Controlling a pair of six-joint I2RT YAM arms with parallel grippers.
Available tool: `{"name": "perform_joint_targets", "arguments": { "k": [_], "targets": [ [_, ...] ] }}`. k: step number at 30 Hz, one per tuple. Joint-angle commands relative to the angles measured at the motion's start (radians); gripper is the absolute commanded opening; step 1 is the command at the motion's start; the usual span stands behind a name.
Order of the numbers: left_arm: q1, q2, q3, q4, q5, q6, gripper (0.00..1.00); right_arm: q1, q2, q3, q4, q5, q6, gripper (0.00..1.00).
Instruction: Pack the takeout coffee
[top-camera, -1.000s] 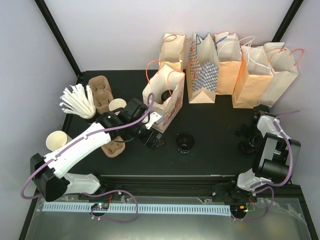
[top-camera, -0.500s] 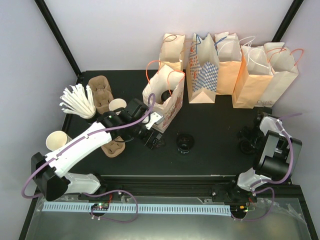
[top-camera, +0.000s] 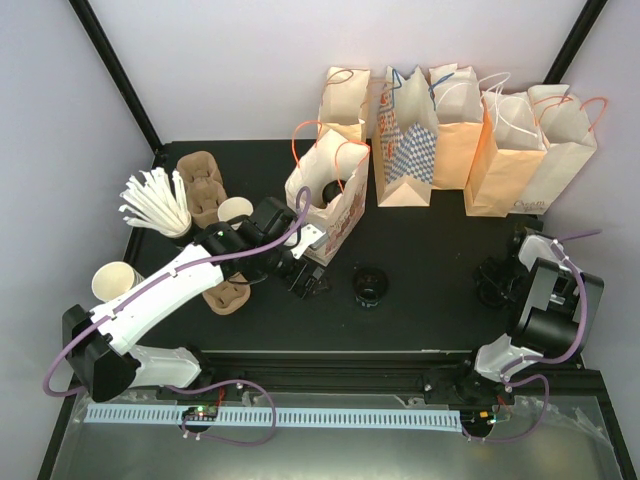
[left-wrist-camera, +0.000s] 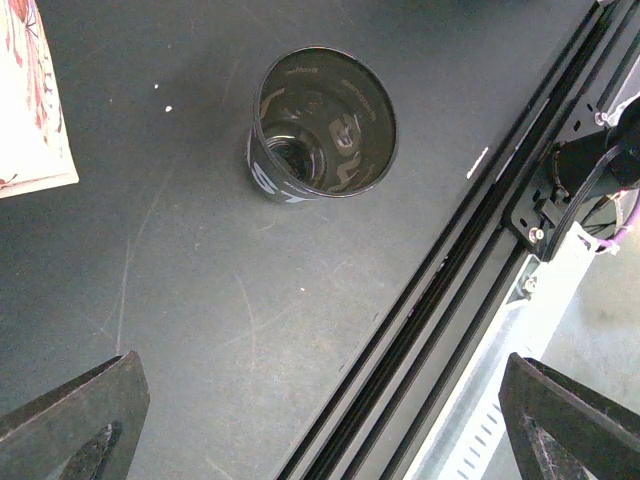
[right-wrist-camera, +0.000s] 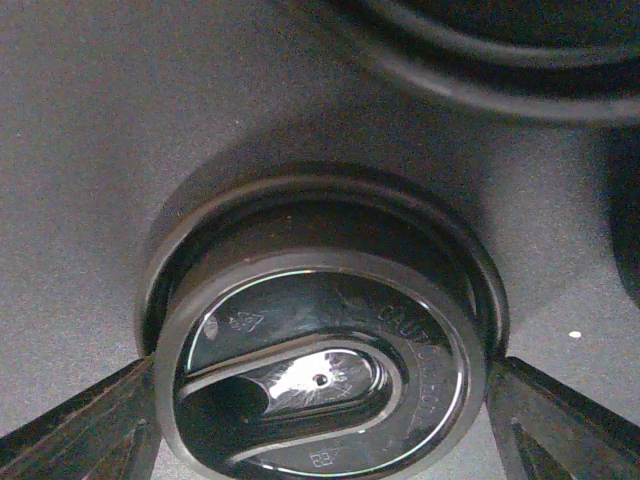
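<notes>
From above, the right claw (top-camera: 492, 278) sits mostly under its own wrist, so how its jaws stand is unreadable there. In the right wrist view only the tips of its fingers (right-wrist-camera: 75, 430) show, cut by the bottom corners. Whether they touch the black lid (right-wrist-camera: 320, 340) between them cannot be told, and the lid's near rim runs off the bottom edge. A second dark rim (right-wrist-camera: 480, 55) is cropped by the top edge. In the left wrist view the left claw (left-wrist-camera: 320, 425) shows only two finger ends, the paper bag (left-wrist-camera: 25, 100) is cut at the left edge, and the dark cup (left-wrist-camera: 320, 125) bears lettering too curved away to read. Overhead, a dark round shape (top-camera: 330, 190) inside the paper bag is too shaded to name.
</notes>
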Motion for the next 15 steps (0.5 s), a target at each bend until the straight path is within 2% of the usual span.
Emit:
{"name": "perform_joint_targets", "arguments": {
  "k": [1,8,15],
  "targets": [
    [-0.007,-0.006,-0.002,0.020,-0.013,0.000,0.99,-0.006,0.002,-0.009,0.015,-0.014,-0.005,0.87],
    [-0.007,-0.021,-0.023,0.034,-0.024,-0.010,0.99,0.020,-0.074,0.000,0.000,-0.091,-0.020,0.85],
    [-0.007,-0.036,-0.056,0.058,-0.032,-0.037,0.99,0.143,-0.127,0.042,-0.051,-0.114,-0.021,0.83]
  ]
}}
